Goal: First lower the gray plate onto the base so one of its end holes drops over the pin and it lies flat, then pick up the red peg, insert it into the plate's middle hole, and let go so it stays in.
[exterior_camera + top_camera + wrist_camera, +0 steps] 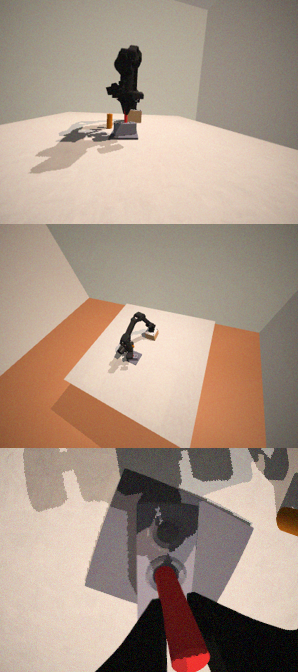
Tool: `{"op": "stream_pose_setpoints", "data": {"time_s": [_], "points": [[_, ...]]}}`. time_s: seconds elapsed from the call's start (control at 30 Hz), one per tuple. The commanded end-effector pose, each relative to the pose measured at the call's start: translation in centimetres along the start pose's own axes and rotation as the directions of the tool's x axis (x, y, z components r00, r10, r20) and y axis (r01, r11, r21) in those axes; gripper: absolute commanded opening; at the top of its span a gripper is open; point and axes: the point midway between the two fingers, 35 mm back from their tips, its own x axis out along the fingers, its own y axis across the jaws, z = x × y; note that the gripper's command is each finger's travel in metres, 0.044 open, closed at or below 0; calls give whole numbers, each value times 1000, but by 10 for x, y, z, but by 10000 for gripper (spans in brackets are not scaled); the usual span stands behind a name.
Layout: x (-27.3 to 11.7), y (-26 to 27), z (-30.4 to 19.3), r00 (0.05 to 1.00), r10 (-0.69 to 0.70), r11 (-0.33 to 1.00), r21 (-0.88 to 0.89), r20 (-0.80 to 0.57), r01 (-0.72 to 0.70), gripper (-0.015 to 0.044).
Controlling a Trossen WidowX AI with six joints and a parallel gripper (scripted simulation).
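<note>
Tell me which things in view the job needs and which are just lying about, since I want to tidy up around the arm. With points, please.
Part of the job:
- red peg (126,117) (181,620), held in the gripper (126,113) (173,603)
- gray plate (126,129) (146,590)
- base (133,138) (107,555) under the plate

Just lying about:
- orange cylinder (109,121) (289,521)
- tan block (152,336) (135,116)

No lettering, label, brand, number or sign can be read on anything in these views

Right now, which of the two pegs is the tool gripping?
The red peg: it is between the tool's fingers, while the orange one stands apart.
</note>
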Motion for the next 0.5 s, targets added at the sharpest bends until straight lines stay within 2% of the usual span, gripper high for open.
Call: {"op": "stream_pose_setpoints", "data": {"time_s": [0.0, 0.1, 0.3, 0.47], "points": [[0, 0, 0, 1000, 0, 1000, 0, 0, 0, 0], [0, 0, 0, 1000, 0, 1000, 0, 0, 0, 0], [0, 0, 0, 1000, 0, 1000, 0, 0, 0, 150], [0, 0, 0, 1000, 0, 1000, 0, 0, 0, 150]]}}
